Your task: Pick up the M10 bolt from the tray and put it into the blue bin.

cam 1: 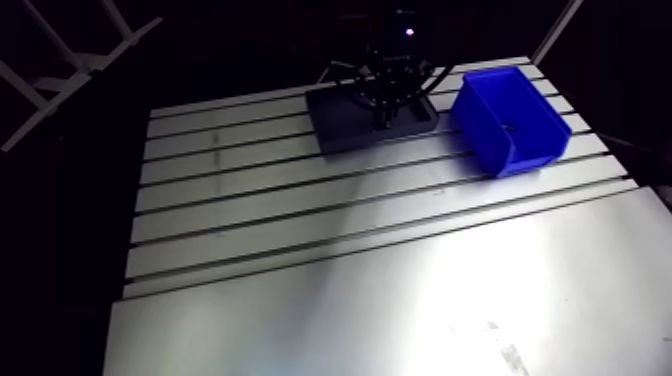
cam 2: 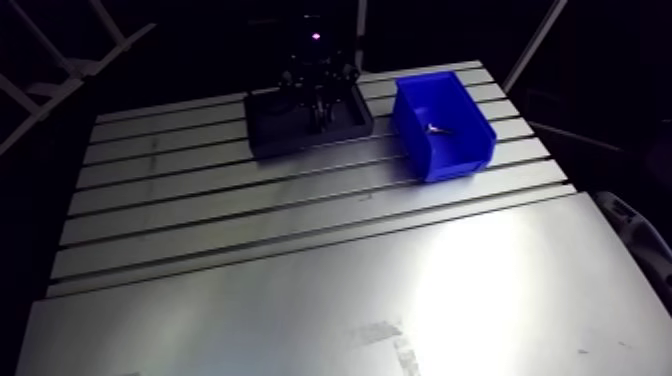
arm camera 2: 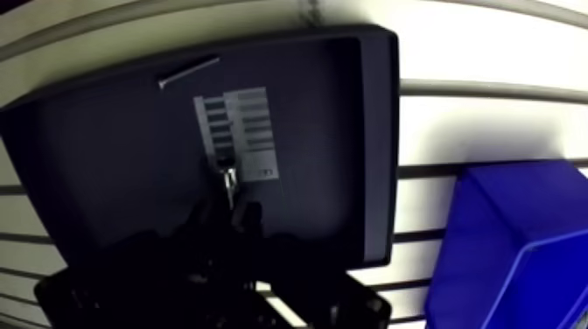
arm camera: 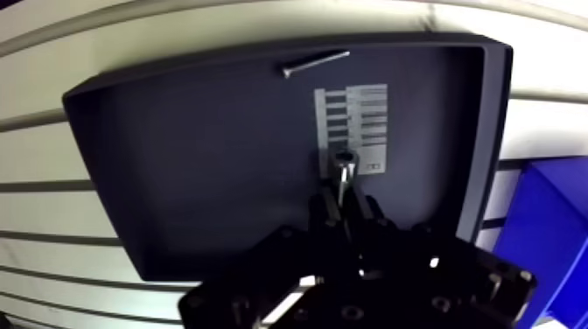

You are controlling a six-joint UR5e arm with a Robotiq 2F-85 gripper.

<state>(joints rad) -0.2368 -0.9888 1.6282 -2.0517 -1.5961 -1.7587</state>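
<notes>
A dark tray [arm camera: 175, 157] lies on the slotted table. My gripper [arm camera: 343, 199] hangs over the tray, beside a pale printed scale card [arm camera: 354, 114]. Its fingers are shut on a short bolt [arm camera: 343, 168] whose socket head pokes out past the fingertips. A long thin screw [arm camera: 315, 61] lies at the tray's far rim, ahead of the gripper. The blue bin [cam 1: 505, 120] stands on the table just to the right of the tray in the arm view, with the gripper [cam 1: 385, 105] to its left.
A small metal part [cam 2: 436, 128] lies inside the blue bin. The bin's near corner [arm camera 2: 507, 236] sits close beside the tray's side wall. Slotted aluminium table [cam 1: 300, 220] stretches toward the front, with a smooth plate [cam 1: 400, 320] at the near edge.
</notes>
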